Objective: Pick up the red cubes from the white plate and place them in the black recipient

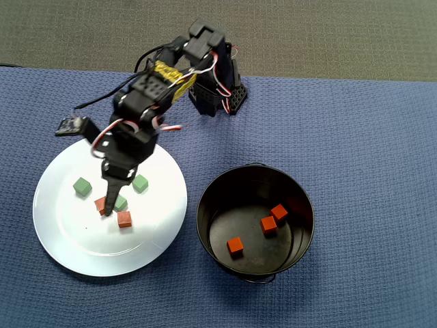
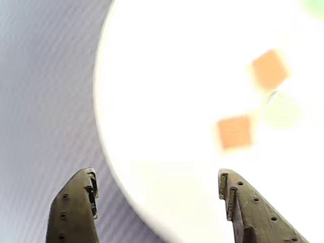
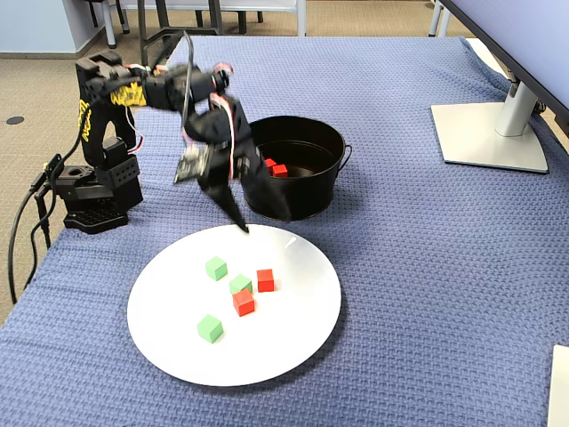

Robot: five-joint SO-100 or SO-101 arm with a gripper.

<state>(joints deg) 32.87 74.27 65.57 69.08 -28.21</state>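
Observation:
Two red cubes lie on the white plate, near its middle. They also show in the fixed view and, blurred, in the wrist view. Three more red cubes lie inside the black pot, right of the plate in the overhead view. My gripper is open and empty. It hangs above the middle of the plate. In the overhead view the gripper partly covers one red cube.
Three green cubes lie on the plate among the red ones. The arm's base stands at the back left of the blue cloth. A monitor stand is at the far right.

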